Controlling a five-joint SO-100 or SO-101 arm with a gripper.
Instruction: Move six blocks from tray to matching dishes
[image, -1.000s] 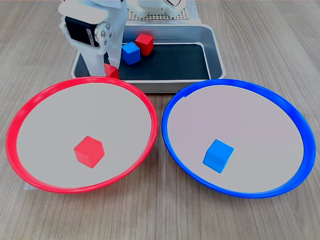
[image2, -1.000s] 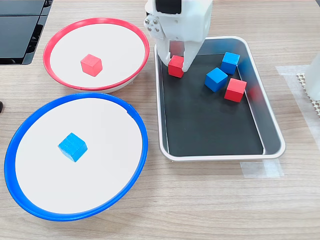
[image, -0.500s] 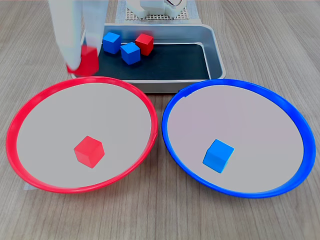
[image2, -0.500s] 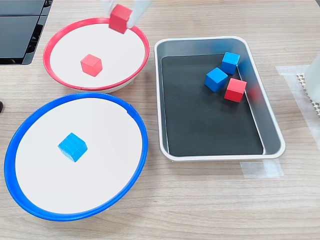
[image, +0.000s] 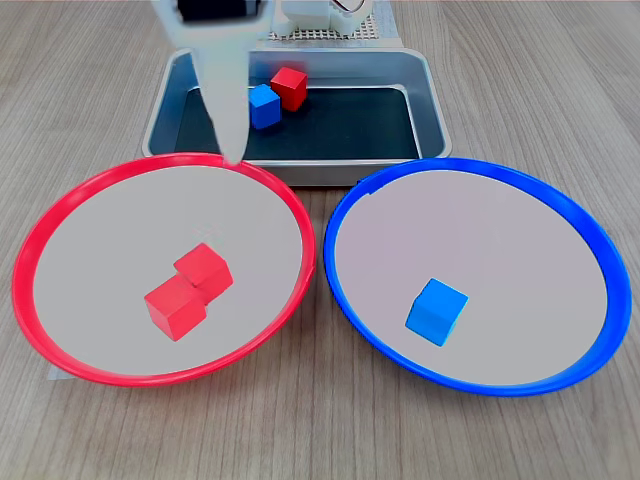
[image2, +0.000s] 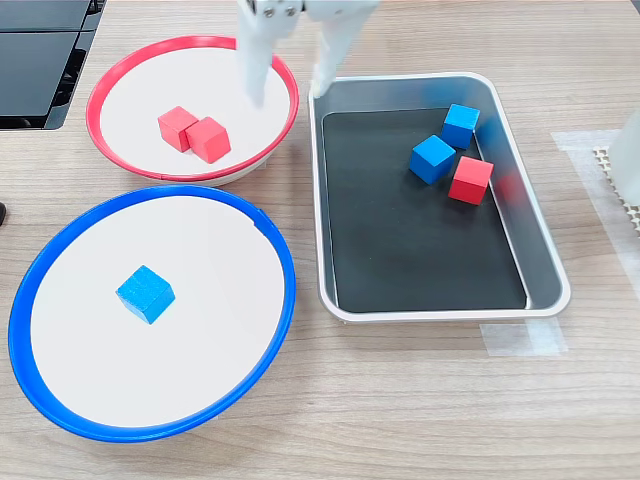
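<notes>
Two red blocks are being held by the red-rimmed dish (image: 40, 240); the end effector (image2: 290, 85) is being kept apart and empty.
In the first exterior view, the blocks (image: 203, 269) (image: 175, 307) are lying touching at left; one blue block (image: 437, 311) is resting in the blue-rimmed dish (image: 590, 240) at right. Two blue blocks (image2: 432, 158) (image2: 460, 125) and one red block (image2: 470, 180) are sitting in the tray (image2: 545, 260).
</notes>
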